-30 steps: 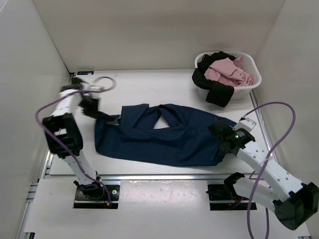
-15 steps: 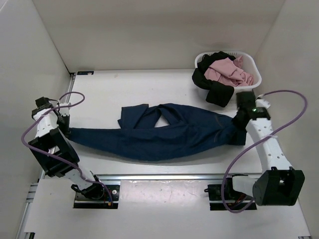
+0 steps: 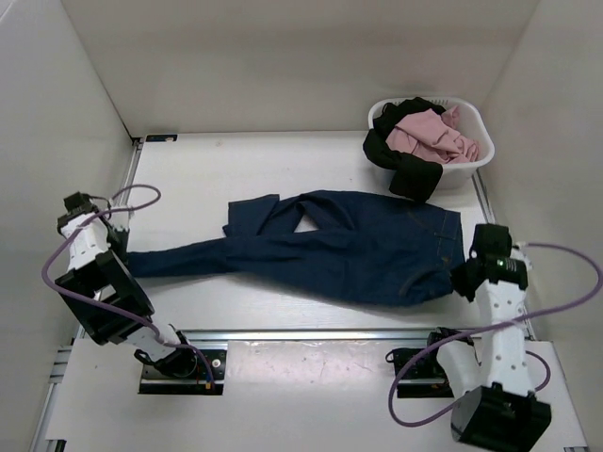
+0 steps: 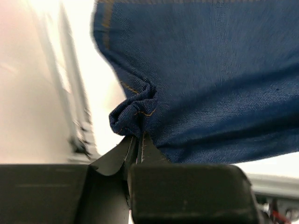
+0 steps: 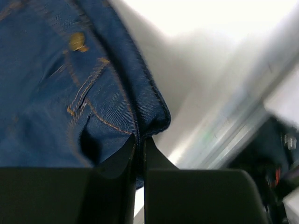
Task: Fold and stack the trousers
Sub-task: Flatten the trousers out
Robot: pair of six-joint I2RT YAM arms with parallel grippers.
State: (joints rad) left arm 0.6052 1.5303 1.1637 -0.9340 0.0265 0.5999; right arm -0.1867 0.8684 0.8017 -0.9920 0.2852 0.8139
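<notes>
Near end first. My right gripper [image 5: 139, 140] is clamped tight on the waistband edge of the trousers [image 3: 358, 250], nearward of the basket's [image 3: 479, 162] right end. A brass rivet and orange stitching show just above the pinch. My left gripper [image 4: 138, 140] is pinched shut on the bunched hem of one leg, far left of the basket, out by the table's left edge. I read the two grips as a stretch: waist at one end, hem at the other, so the denim lies long and flat on the table [image 3: 283, 160] before any fold.

The trousers lie across the table on the near side of the basket, waist end closest to it, the held leg running away leftward. The other leg isn't straight. It doubles back, well left of the basket, with a small gap of table showing between the legs. My call: that leg needs laying alongside the held one first.

Farthest is the basket, holding a pink garment [image 3: 429, 132] and a black garment [image 3: 405, 174]. The black one drapes over the near rim, close to the waist. Touching or not, can't tell.
</notes>
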